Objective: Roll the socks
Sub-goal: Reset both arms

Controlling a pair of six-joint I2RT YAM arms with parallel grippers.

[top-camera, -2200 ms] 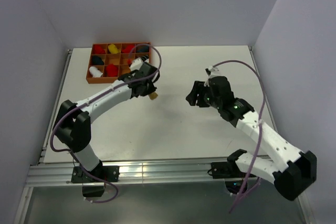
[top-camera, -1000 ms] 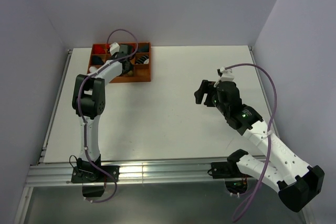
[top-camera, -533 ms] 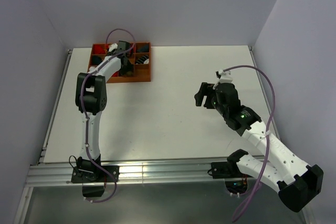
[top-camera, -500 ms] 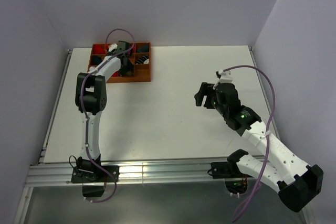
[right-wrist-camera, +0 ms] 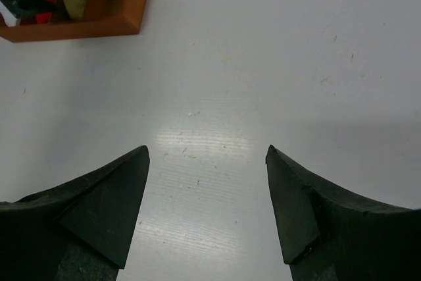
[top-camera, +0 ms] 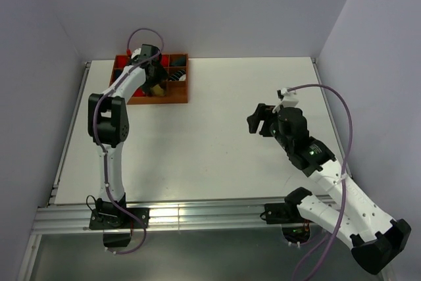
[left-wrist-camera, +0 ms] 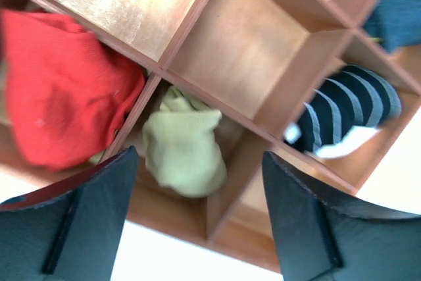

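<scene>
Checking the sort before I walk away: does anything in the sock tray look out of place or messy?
Nothing spilled or damaged. The tan-yellow sock sits inside one compartment of the tray, under the open left gripper. Its bundle looks slightly loose, with a fold poking up at one corner.

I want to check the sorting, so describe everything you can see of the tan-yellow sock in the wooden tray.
The tan-yellow sock is plain soft fabric, bunched into a lumpy roll with a folded flap on top. It lies in one compartment of the wooden tray, beside the one holding the red sock. The open left pincer hangs over it, a finger on each side, not touching.
</scene>
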